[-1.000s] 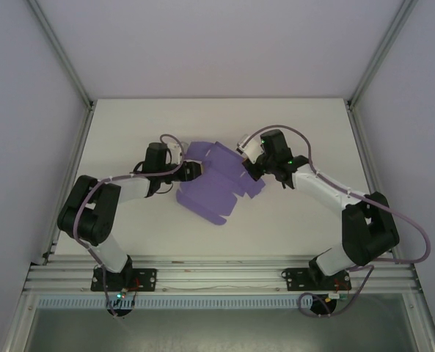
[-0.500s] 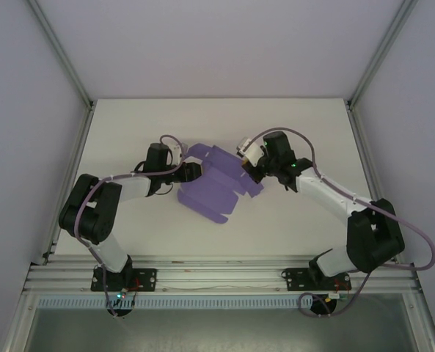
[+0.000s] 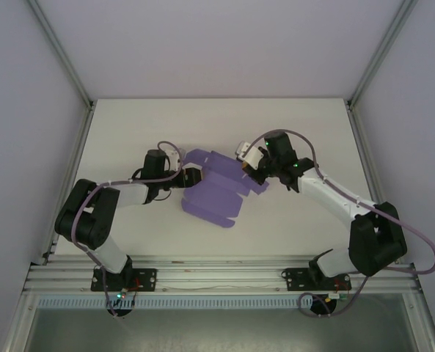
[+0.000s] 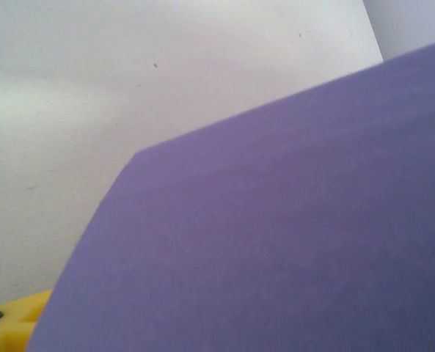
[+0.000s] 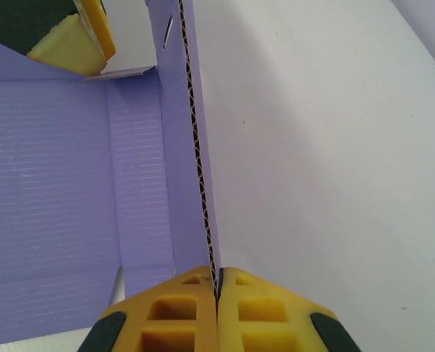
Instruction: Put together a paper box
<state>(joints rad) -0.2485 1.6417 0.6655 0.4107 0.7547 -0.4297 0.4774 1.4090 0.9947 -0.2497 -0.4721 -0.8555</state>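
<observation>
1. The paper box (image 3: 216,189) is a purple die-cut sheet, partly folded. It lies near the middle of the white tabletop (image 3: 129,125), between the two arms.
2. In the top view, the right fingers (image 3: 251,171) meet the sheet at its right side, and the left fingers (image 3: 192,176) meet it at its upper left edge.
3. The right wrist view shows the yellow right fingers pressed together on the edge of a raised flap. The corrugated edge of the card runs straight up from between them, so they are pinching the paper box.
4. That flap stands upright along the right side of a flat purple panel. Bare tabletop lies to the right of the flap.
5. One yellow left finger with a dark face shows at the top left of the right wrist view, above the far end of the flat panel. I cannot tell whether it touches the card.
6. In the left wrist view, a tilted purple card surface sits very close to the lens, with a sliver of yellow finger in the lower left corner.
7. The left fingers are partly open.
</observation>
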